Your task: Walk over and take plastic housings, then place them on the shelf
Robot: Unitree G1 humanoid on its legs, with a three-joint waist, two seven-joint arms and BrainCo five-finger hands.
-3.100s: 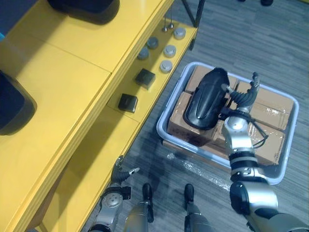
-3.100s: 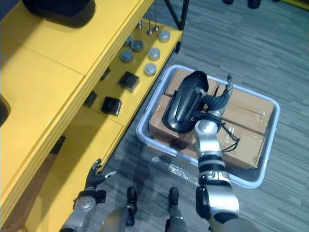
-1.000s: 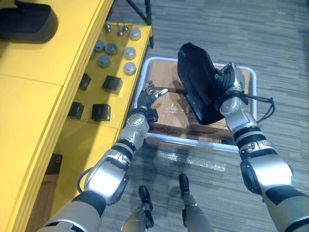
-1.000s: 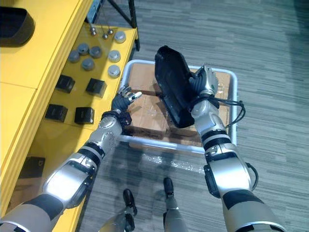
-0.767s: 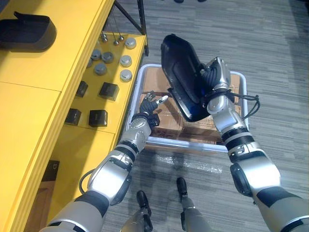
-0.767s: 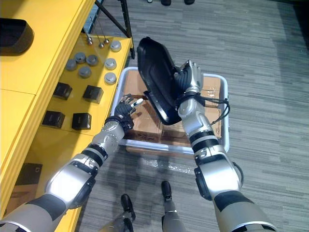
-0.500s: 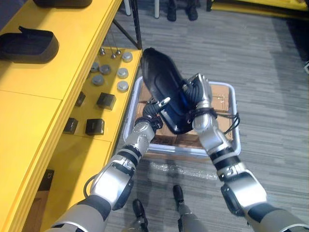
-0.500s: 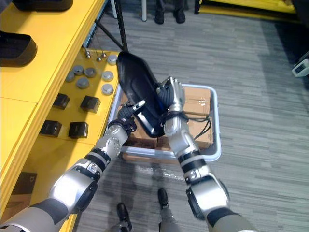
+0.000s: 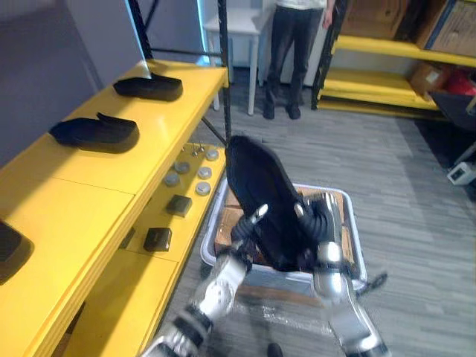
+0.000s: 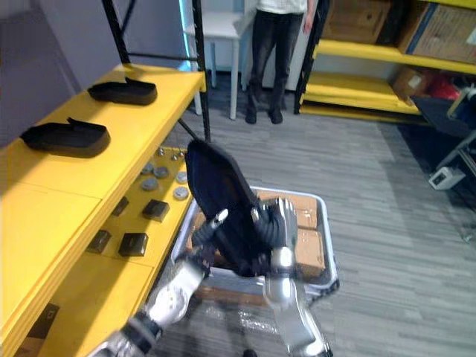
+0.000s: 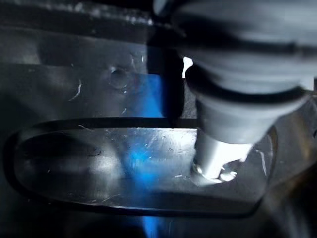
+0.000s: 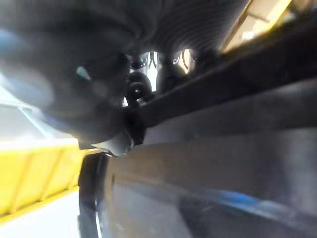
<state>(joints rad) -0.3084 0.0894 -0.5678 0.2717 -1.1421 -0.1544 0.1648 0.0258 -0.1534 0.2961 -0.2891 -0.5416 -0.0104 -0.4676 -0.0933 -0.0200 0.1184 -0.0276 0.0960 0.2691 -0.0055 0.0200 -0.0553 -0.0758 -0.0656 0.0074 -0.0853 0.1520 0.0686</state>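
The black plastic housing (image 9: 260, 190) stands tilted above the grey bin (image 9: 355, 242), beside the yellow shelf (image 9: 111, 175). The right hand (image 9: 323, 223) curls its fingers round one edge; the left hand (image 9: 248, 227) props it with straight fingers. It looks stiff, light and probably slippery, so the rims seem the surest hold.

Grey carpet (image 10: 387, 193); far yellow racks (image 10: 387, 58); white table (image 10: 219, 22).

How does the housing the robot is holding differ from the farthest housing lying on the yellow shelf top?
The held housing stands tilted on end; the far housing lies flat. The held housing is up in the air over the tray, with the right hand curled on it and the left hand against it; the far housing rests untouched on the shelf. Both are dark, elongated shells.
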